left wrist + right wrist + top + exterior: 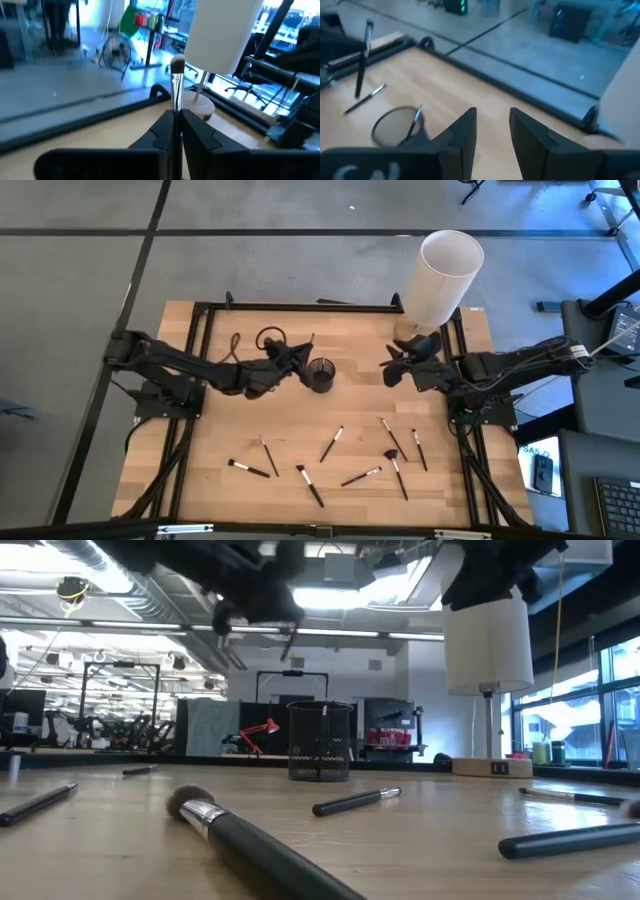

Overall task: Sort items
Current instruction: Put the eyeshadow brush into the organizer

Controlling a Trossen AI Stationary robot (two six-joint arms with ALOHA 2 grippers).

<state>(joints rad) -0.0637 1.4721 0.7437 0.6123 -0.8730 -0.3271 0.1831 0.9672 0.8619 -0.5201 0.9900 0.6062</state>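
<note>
Eight brushes (331,444) lying in front, one mesh cup (321,374), one white cylinder (445,275)

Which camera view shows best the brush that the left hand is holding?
The left wrist view: the brush stands upright, pinched in the left hand. The right wrist view shows it small. In the high and low views it is hard to see.

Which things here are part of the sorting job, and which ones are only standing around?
Part of the job:
- makeup brush held in the shut left gripper
- loose brushes on the table, including a fan brush
- black mesh cup, one brush already inside
- right gripper, fingers open, holding nothing

Only standing around:
- white cylinder
</note>
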